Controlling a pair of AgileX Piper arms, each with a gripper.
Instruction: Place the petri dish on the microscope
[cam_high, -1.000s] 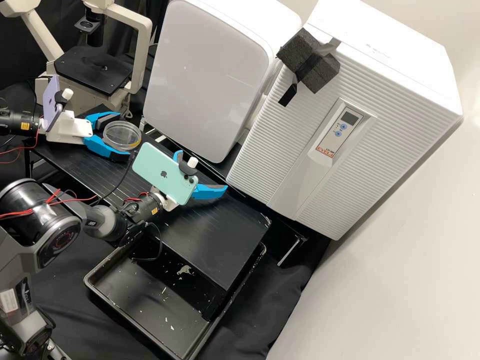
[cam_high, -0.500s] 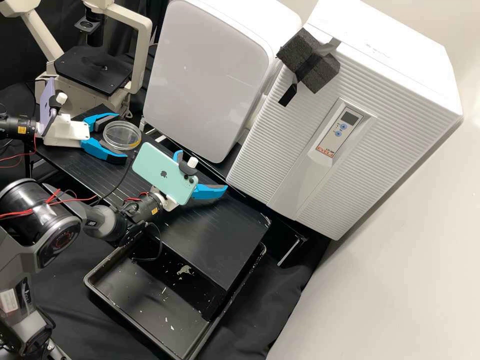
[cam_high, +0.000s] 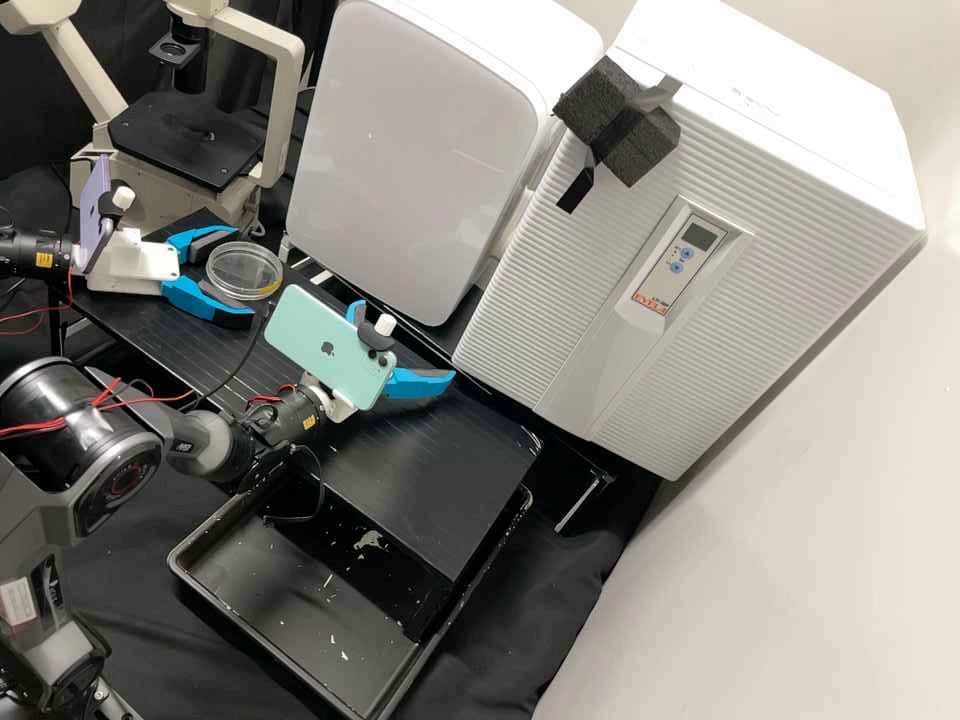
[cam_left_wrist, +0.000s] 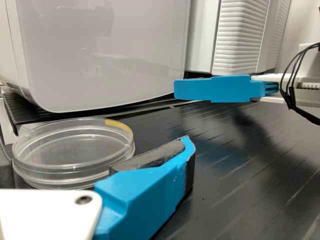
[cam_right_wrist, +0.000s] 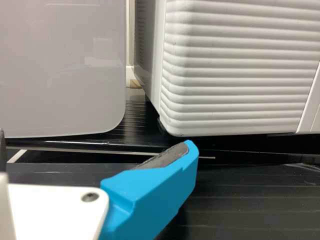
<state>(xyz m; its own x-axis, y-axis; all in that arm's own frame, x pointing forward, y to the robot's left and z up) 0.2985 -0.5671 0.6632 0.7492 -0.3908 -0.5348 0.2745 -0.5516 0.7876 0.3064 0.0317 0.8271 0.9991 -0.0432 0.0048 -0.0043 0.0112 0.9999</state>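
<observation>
Placement not done: petri dish (cam_high: 245, 270) is on the black benchtop (cam_high: 180, 335), near its far edge at the microscope end, looks flat, yellow mark on rim. Microscope (cam_high: 283, 110) stands just beyond that end; its black stage (cam_high: 185, 150) has no dish on it.

Left gripper (cam_high: 244, 275) is at the dish, fingers spread either side of it, no firm hold seen. Contact with the pads: can't tell. Right gripper (cam_high: 407, 340) is open too, holding nothing, over the middle of the benchtop near the far edge.

Progress: early, I'd say; lining up for the grasp. Left to do: close on dish, lift level, carry to stage, lower, let go.

In the way: lens holder (cam_high: 175, 50) hangs over the stage and the microscope's frame rises at its side, so likely a low, careful entry. Smooth-fronted white cabinet (cam_high: 415, 150) sits close behind the dish; could limit swing. Also around: ribbed white unit (cam_high: 600, 300), black tray (cam_high: 290, 600) with white flecks at the near edge.
</observation>
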